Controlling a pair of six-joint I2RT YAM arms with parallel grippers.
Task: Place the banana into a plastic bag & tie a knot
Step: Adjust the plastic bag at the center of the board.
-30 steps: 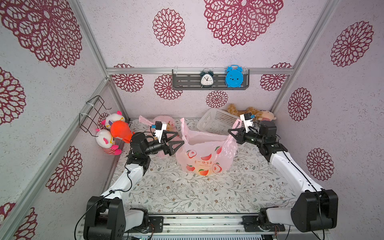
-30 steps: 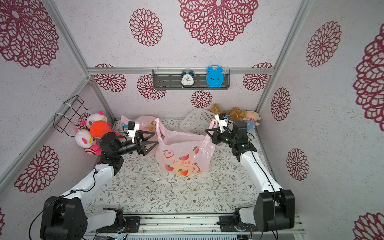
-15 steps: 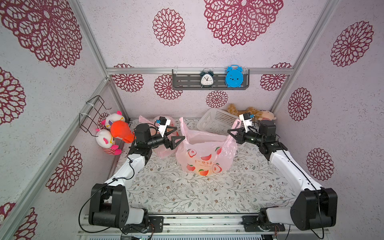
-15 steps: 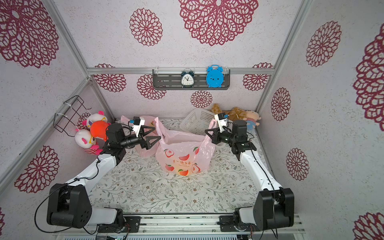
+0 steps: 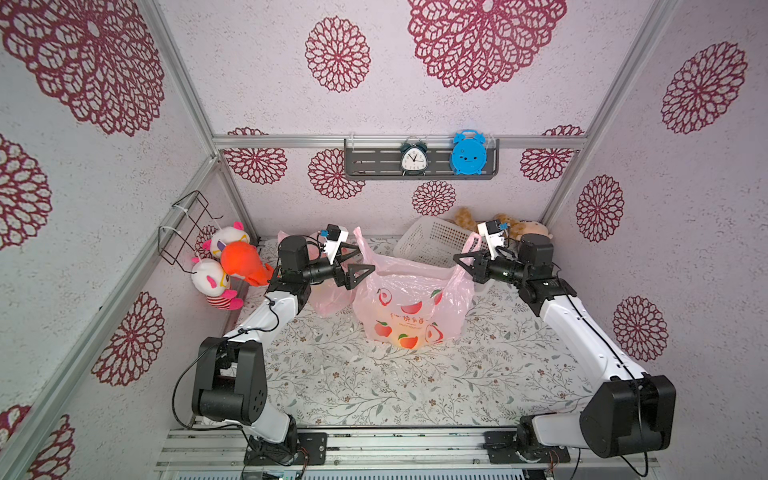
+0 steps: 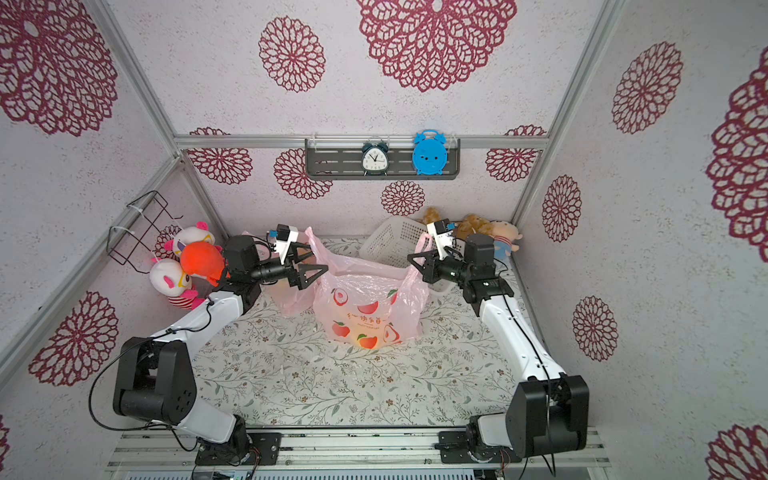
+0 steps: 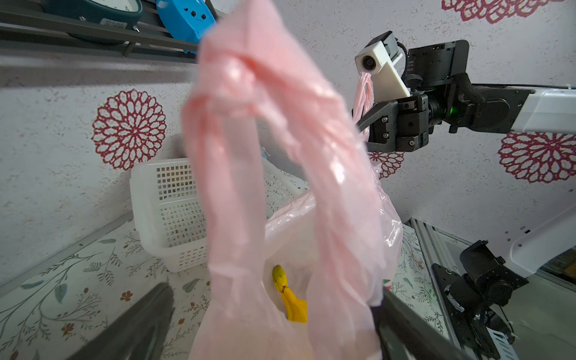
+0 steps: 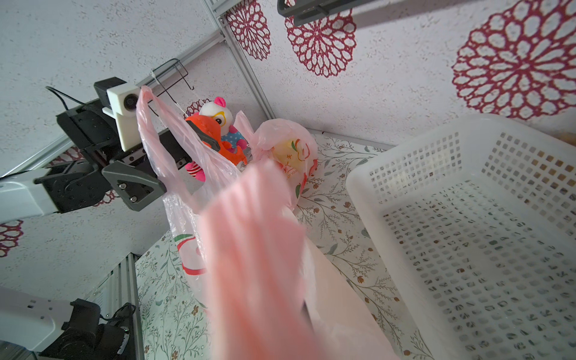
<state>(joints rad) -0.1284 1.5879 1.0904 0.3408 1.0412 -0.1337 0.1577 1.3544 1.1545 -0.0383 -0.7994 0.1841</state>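
**Banana bagged, knot not yet tied**
The curved yellow banana lies at the bottom of the plastic bag, a thin, crinkly, translucent pink film printed with fruit that stands on the floral worktop. The right hand pinches the limp, twisted right handle. The left hand gapes wide around the left handle, not gripping it.

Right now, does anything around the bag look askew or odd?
Uneven hold: the right claw pinches one handle of the plastic bag; the other handle stands loose inside the open left claw. The banana is inside; nothing spilled.
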